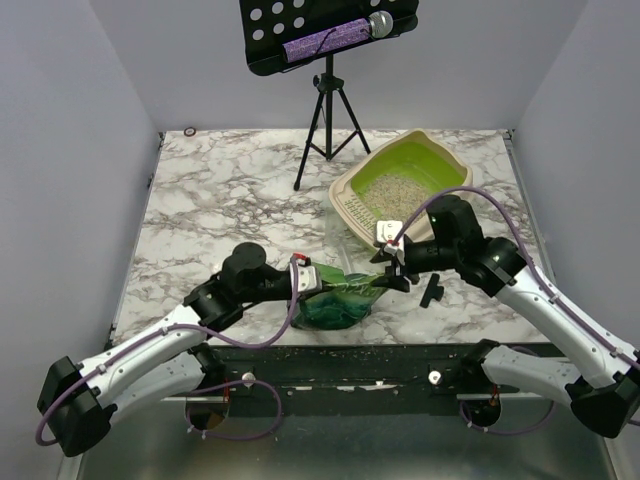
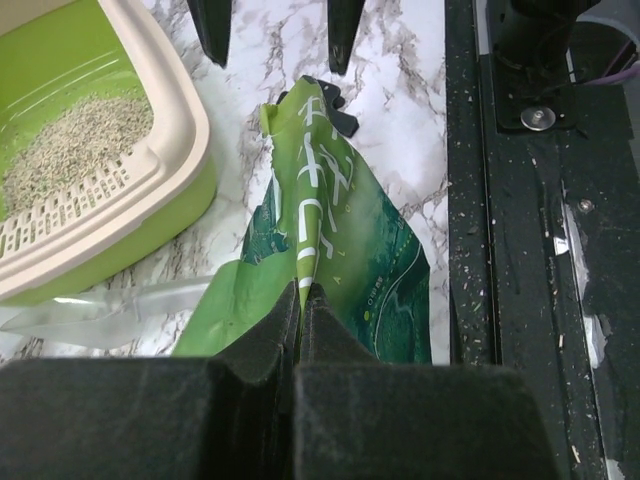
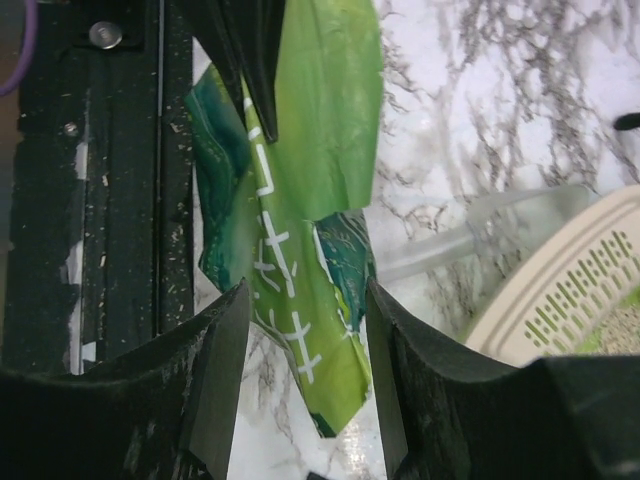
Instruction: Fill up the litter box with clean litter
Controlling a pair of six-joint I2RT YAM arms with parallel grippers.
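Here the left claw (image 2: 300,300) is clenched on the green bag (image 1: 340,300) at the table's (image 1: 220,215) near edge. The right claw (image 3: 305,380) stands released around the bag's other end. The litter box (image 1: 345,195) sits beyond, right, with clean litter (image 1: 395,190) inside.

Robot lab, grey enclosure walls (image 1: 60,150), mic stand (image 1: 325,110)

The green bag (image 2: 330,250) carries white characters and small print, all too crumpled to read.
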